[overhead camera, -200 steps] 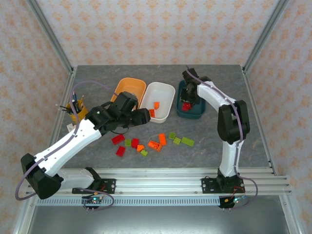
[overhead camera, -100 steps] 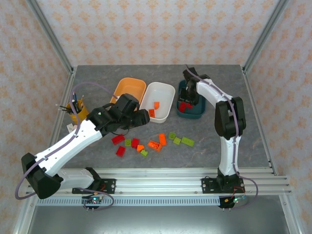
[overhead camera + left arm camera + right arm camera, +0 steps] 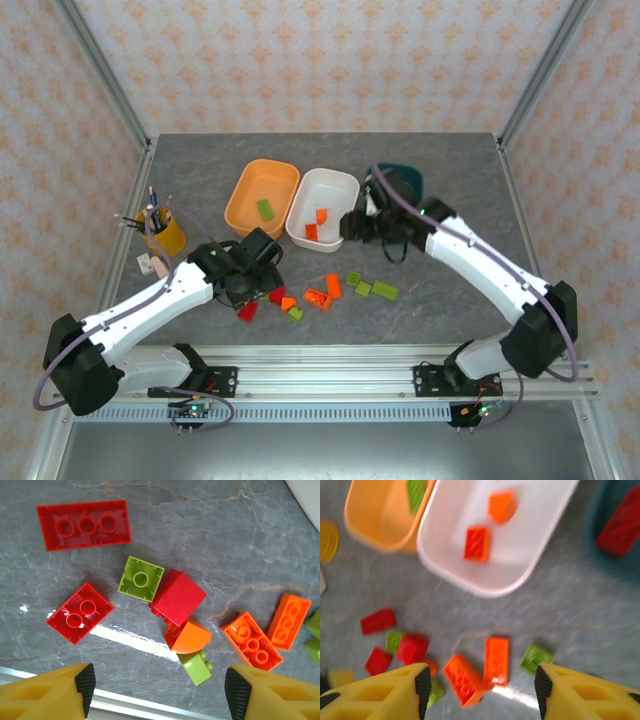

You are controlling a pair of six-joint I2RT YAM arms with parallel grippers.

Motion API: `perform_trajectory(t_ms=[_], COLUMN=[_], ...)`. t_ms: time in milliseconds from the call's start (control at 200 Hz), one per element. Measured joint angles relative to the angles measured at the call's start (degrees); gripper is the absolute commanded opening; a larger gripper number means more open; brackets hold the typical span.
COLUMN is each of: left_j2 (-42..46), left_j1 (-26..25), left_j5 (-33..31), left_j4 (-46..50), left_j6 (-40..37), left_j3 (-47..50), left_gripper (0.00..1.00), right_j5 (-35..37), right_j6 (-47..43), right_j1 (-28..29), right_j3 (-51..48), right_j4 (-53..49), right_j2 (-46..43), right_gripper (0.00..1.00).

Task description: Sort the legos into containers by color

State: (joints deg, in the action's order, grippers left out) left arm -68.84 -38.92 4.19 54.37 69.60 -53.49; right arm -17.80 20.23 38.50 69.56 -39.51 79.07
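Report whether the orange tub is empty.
Not empty: the orange tub holds one lime green brick, lying on its floor.

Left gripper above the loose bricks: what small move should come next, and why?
Probably lower the left gripper straight down: its jaws stand open, and a small lime green brick lies in line with the gap between them, touching a rounded orange brick it might catch too.

Left tub (image 3: pixel 248 218), middle tub (image 3: pixel 332 195) and right tub (image 3: pixel 408 178) are ranged in a row; loose bricks (image 3: pixel 331 286) are scattered before them, and a pencil cup (image 3: pixel 166 234) is set further left.
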Motion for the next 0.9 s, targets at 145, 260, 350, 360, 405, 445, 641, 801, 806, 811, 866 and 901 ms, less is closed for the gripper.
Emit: perform_trajectory(t_ms=[145, 260, 350, 360, 405, 445, 641, 801, 806, 811, 866, 901], left_j2=[-4.4, -7.0, -8.6, -8.7, -9.6, -10.3, -12.7, -13.7, -13.8, -13.9, -14.8, -15.5], left_j1=[3.0, 4.7, 4.9, 4.9, 4.9, 4.9, 4.9, 5.2, 5.2, 5.2, 5.3, 5.3], left_j5=[0.5, 0.8, 0.7, 0.7, 0.7, 0.7, -0.3, -0.9, -0.9, -0.9, -0.8, -0.8], left_j4=[-2.8, -5.1, -6.3, -6.4, -7.1, -7.8, -10.3, -12.7, -12.8, -12.8, -13.8, -14.4], left_j6=[11.6, 19.8, 25.6, 26.0, 29.0, 31.4, 40.9, 45.7, 45.8, 45.9, 46.4, 46.4], left_j3=[0.7, 1.1, 1.0, 1.0, 1.0, 1.0, 1.9, 4.7, 4.8, 4.9, 5.7, 6.2], left_gripper=[0.74, 0.73, 0.71, 0.71, 0.71, 0.7, 0.68, 0.65, 0.65, 0.65, 0.64, 0.64], right_j5=[-1.8, -2.4, -2.4, -2.4, -2.5, -2.7, -3.3, -4.9, -5.0, -5.0, -6.1, -6.7], right_j6=[2.8, 4.1, 4.2, 4.2, 4.1, 3.8, 3.0, 2.7, 2.7, 2.6, 2.4, 2.3], right_j1=[7.3, 8.1, 8.1, 8.1, 8.1, 8.1, 8.1, 8.1, 8.1, 8.1, 8.1, 8.1], right_j3=[-9.9, -12.8, -12.8, -12.8, -12.8, -12.8, -12.8, -12.8, -12.8, -12.8, -12.8, -12.8], right_j4=[3.3, 4.0, 4.5, 4.6, 4.7, 4.6, 4.6, 4.5, 4.5, 4.5, 4.6, 4.7], right_j2=[-4.6, -7.0, -8.1, -8.2, -8.6, -8.9, -9.1, -9.7, -9.7, -9.7, -9.8, -9.8], right_gripper=[0.62, 0.62, 0.62, 0.62, 0.62, 0.62, 0.62, 0.64, 0.64, 0.64, 0.66, 0.69])
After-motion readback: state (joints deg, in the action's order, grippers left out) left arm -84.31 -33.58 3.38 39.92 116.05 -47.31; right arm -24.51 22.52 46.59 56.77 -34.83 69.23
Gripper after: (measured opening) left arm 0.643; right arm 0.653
